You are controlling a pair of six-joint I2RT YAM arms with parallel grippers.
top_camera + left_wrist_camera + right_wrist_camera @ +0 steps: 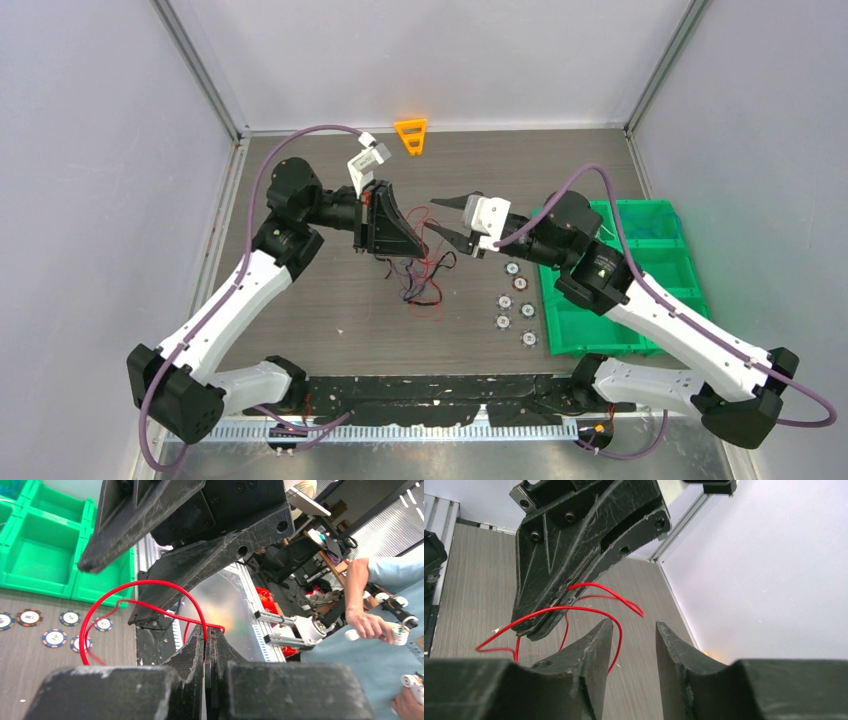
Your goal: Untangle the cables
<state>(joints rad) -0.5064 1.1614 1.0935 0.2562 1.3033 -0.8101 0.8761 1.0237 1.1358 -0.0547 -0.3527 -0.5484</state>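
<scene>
The cables (420, 283) form a small clump of red, black and purple strands, hanging to the table below the two grippers at mid-table. My left gripper (417, 248) is shut on a red wire (150, 587), which loops up from its closed tips (207, 633). My right gripper (441, 217) faces it from the right, open and empty. In the right wrist view the red wire (589, 610) runs out of the left gripper (574, 555) and curves down beside the right gripper's (634, 625) left finger (594, 650); contact cannot be told.
Green bins (640, 270) stand at the right, with several poker chips (515, 300) on the table beside them. An orange triangular piece (411, 135) lies at the back edge. A person's arm (370, 615) shows beyond the table's near edge.
</scene>
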